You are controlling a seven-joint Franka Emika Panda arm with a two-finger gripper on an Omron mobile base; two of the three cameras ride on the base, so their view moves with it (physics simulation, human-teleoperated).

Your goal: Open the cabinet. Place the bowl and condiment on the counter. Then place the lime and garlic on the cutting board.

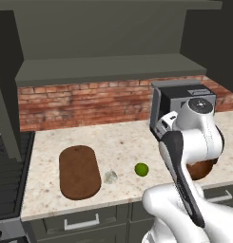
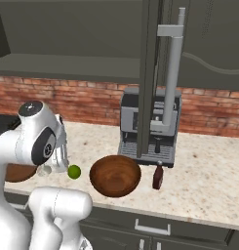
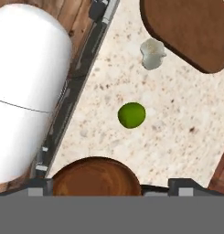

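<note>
The cabinet stands open, its door swung out edge-on. On the counter sit the reddish-brown bowl and, beside it, the small dark condiment bottle. The lime lies on bare stone, and the pale garlic rests just off the edge of the cutting board. My gripper hangs above the counter, open, with nothing held. It looks down at the lime, and the bowl's rim shows between its fingertips. The arm hides most of the bowl in the left base view.
A coffee machine stands against the brick wall behind the bowl. The open door's silver handle hangs in front of it. A black stove borders the counter on the left. Drawer fronts run below the counter's edge.
</note>
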